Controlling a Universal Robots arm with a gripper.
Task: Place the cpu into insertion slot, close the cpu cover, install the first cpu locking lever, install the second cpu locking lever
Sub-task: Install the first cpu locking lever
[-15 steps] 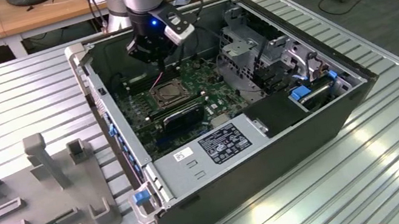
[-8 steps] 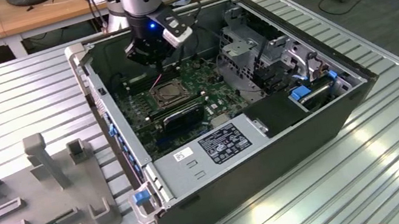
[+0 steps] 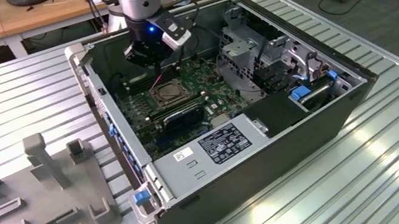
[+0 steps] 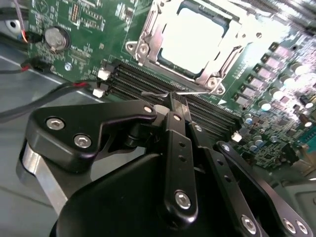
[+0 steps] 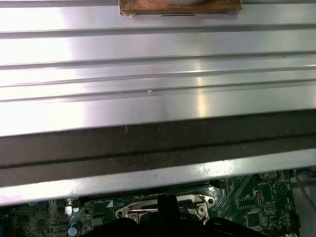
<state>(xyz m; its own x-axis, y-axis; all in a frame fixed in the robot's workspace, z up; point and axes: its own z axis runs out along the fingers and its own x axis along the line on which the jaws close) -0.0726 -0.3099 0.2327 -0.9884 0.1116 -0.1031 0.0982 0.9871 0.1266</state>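
Inside the open computer case, the cpu (image 4: pixel 195 37) lies in the insertion slot (image 3: pixel 167 93) on the green motherboard (image 4: pixel 84 19) and glares bright. The silvery cpu cover (image 4: pixel 149 37) lies flat around it as a frame. My gripper (image 4: pixel 176 98) is shut, its black fingers pressed together. Their tips sit at a thin wire locking lever (image 4: pixel 155 92) that slants from the socket's corner out over the memory slots. In the exterior view the gripper (image 3: pixel 156 64) hangs just behind the socket. In the first wrist view, the socket frame (image 5: pixel 131 211) shows past the dark gripper (image 5: pixel 165 205).
Black memory slots (image 4: pixel 138 79) lie between gripper and socket. A coin battery (image 4: pixel 56 37) and red-black cables (image 4: pixel 29 37) are close by. Drive cages (image 3: pixel 256 59) and a power supply (image 3: pixel 214 146) crowd the case. A grey fixture (image 3: pixel 35 202) sits at the exterior view's left.
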